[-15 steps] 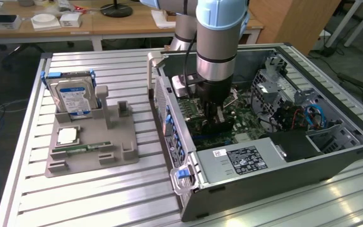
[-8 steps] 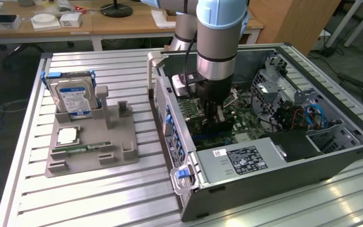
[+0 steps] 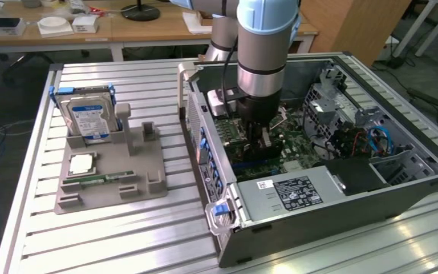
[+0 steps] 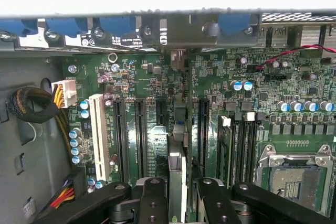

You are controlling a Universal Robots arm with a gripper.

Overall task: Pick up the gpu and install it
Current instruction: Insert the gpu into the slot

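Observation:
In the wrist view the gpu [image 4: 177,174] appears edge-on as a thin upright card, with a black finger [image 4: 152,200] pressed against each side of it. My gripper [image 4: 177,200] is shut on it. The card runs lengthwise over the green motherboard [image 4: 262,103], between the long black expansion slots [image 4: 140,129], and its far end reaches the case's rear bracket wall [image 4: 178,32]. I cannot tell whether its lower edge sits in a slot. From the exterior view, the gripper [image 3: 266,142] hangs straight down inside the open computer case [image 3: 401,188], low over the board.
A power supply [image 3: 287,194] fills the case's near end, and drive cages with cables [image 3: 371,140] stand on the exterior view's right. The CPU socket [image 4: 296,177] and memory slots lie beside the card. Outside, a grey holder [image 3: 105,191] carries a hard drive [image 3: 88,117] and a memory stick [image 3: 97,178].

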